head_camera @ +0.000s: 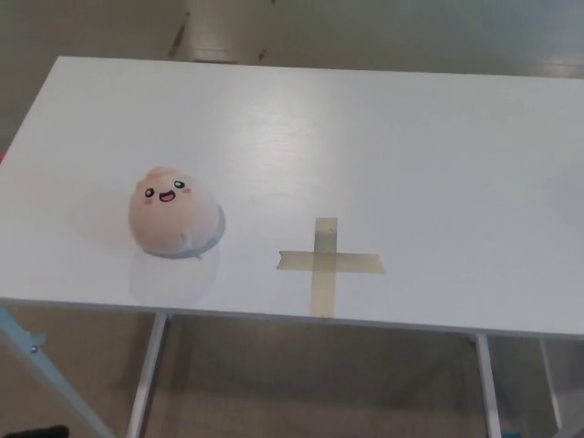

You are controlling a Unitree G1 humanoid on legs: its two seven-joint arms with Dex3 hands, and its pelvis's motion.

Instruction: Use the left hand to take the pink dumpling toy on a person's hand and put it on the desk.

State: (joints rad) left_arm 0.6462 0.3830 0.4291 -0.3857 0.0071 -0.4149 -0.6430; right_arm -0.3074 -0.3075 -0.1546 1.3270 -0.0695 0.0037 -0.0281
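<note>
One pink dumpling toy (173, 213) sits on the white table (401, 146), on its left part and toward the near edge, with nothing touching it. I see its small smiling face, two dark eyes and rosy cheeks, turned up toward my camera, and a pale grey-white base under its peach-pink body. A soft shadow lies on the tabletop just below it. To its right, apart from it, a cross of tan tape (327, 264) is stuck flat on the table near the front edge. Only a dark tip of my left hand shows in the head view, at the bottom left edge, and nothing of my right, so I can say nothing of how their fingers stand. Below the front edge I see metal table legs (149, 374) and a brownish floor (310, 383).
</note>
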